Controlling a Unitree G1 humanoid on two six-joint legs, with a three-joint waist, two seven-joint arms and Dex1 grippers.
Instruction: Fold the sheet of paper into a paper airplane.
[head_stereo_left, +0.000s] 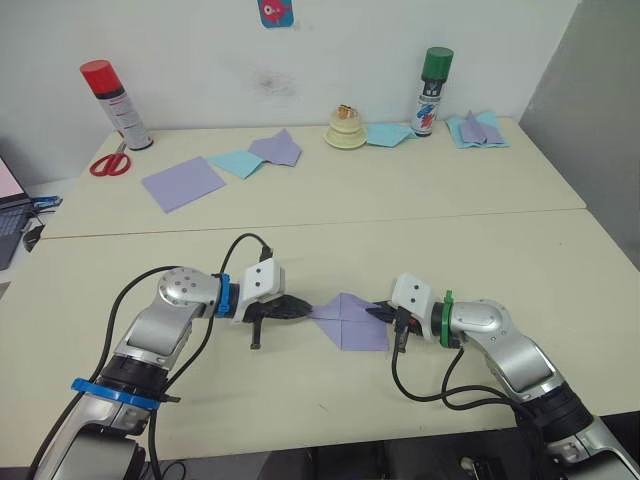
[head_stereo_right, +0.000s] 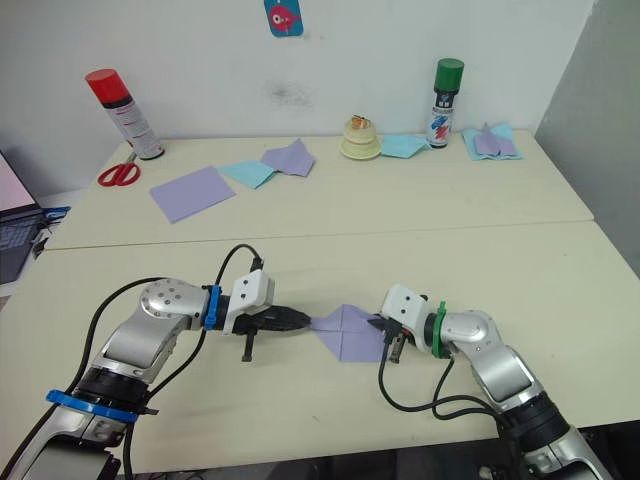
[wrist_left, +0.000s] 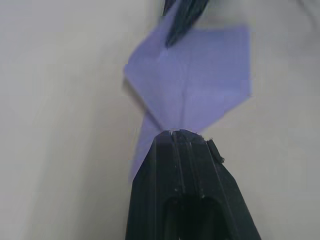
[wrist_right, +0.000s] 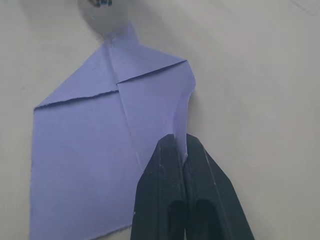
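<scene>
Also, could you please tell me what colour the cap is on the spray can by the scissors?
Red: the spray can's cap, clearest in the left eye view.

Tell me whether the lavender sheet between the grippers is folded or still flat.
Partly folded: the sheet of paper has two corner flaps meeting at a centre crease, forming a point.

The sheet of paper is showing a thin, matt lavender surface with crisp creases and slightly rough cut edges. The left gripper and right gripper are presenting black, faintly glossy plastic fingers with fine scuffs. The table is looking smooth and matt cream. At eleven o'clock, the red-capped spray can is gleaming like glossy metal.
</scene>
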